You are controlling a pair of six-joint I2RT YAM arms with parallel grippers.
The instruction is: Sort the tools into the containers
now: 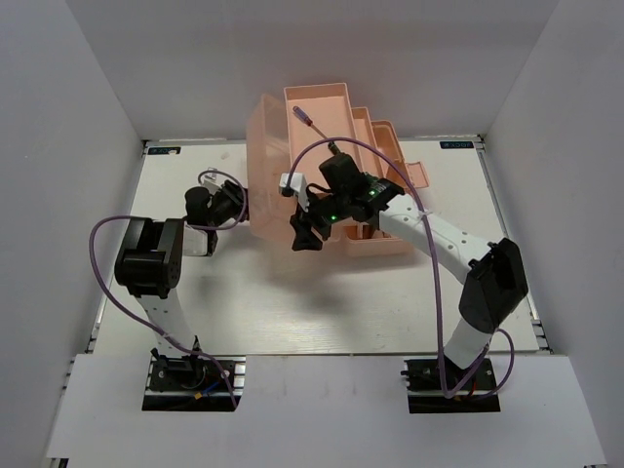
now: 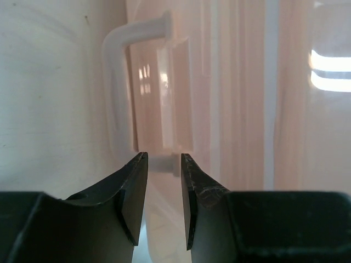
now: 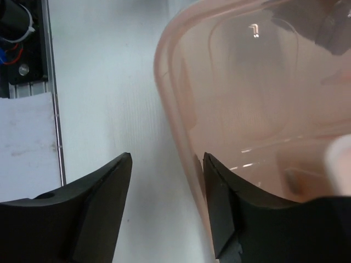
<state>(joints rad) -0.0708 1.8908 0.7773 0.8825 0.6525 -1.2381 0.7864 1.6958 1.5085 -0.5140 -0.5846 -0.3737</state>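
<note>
A screwdriver shows in the top view. The salmon-pink toolbox [image 1: 317,92] stands open at mid-table. The left gripper [image 2: 163,157], jaws slightly apart and empty, faces the white lid handle [image 2: 116,93], whose long axis runs parallel to the jaw faces. The right gripper [image 3: 167,159], jaws wide apart, has the toolbox's rounded wall just beside one finger.

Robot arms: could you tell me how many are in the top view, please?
2. The left arm reaches to the pink toolbox's left side; the right arm reaches over its near edge. None seems hidden.
</note>
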